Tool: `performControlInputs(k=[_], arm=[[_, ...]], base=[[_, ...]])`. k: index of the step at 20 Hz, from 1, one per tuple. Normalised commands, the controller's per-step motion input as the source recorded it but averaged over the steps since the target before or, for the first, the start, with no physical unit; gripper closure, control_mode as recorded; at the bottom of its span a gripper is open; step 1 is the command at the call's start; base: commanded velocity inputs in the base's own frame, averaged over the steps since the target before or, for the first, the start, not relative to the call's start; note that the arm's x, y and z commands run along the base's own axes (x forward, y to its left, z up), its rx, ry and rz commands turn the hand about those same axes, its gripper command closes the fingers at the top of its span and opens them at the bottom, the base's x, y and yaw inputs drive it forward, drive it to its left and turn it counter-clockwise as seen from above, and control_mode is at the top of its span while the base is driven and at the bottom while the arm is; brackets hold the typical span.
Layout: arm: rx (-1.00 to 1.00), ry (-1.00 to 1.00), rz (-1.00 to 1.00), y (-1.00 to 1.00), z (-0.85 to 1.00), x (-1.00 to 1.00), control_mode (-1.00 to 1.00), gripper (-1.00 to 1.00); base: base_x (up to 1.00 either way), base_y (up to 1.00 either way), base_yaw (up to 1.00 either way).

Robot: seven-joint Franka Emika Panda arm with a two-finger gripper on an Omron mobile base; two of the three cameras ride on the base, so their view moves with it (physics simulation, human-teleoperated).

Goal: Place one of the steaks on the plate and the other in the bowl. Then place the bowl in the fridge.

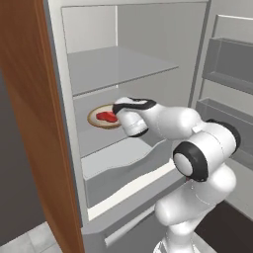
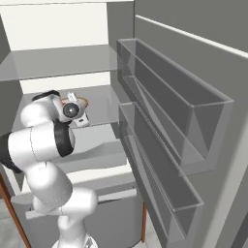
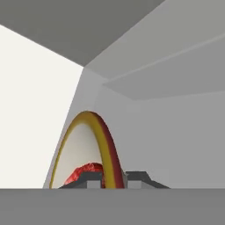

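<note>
Dark gripper [image 3: 115, 179] jaws clench the shallow tan brown-rimmed bowl [image 3: 110, 149] at its rim; stiff, light, likely slippery; red steak [image 3: 83, 172] inside.

Arm rises from lower right of left base view, elbow bent, forearm reaching toward frame center. Gripper [image 3: 115, 179] at bottom center of hand view, fingertips prob. nearly closed.

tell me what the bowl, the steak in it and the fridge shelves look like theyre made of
Bowl: likely glazed ceramic, smooth tan with a darker brown rim. Steak: raw meat, bright red and lumpy. Fridge shelves: flat translucent grey, glass or clear plastic; the render leaves it open. The gripper sits at the bowl's rim.
</note>
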Motion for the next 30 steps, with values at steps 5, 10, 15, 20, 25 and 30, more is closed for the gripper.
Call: performControlInputs(k=[5, 10, 15, 20, 25, 30], arm=[[-0.02, 0.0, 0.0, 0.12, -0.1, 0.24, -1.0, -1.0], [0.0, -0.02, 0.0, -0.11, 0.17, -0.26, -1.0, -1.0], [0.0, 0.0, 0.0, -0.57, 0.28, -0.93, -1.0, -1.0], [0.0, 0.06, 0.0, -0.76, 0.94, -0.83, -1.0, -1.0], [0.0, 0.26, 0.07, -0.55, 1.0, -0.62, -1.0, -1.0], [-0.02, 0.49, 0.16, -0.22, 1.0, -0.49, -1.0, -1.0]], base=[[0.0, 0.0, 0.0], [0.0, 0.0, 0.0], [0.0, 0.0, 0.0], [0.0, 0.0, 0.0], [0.0, 0.0, 0.0], [0.0, 0.0, 0.0]])
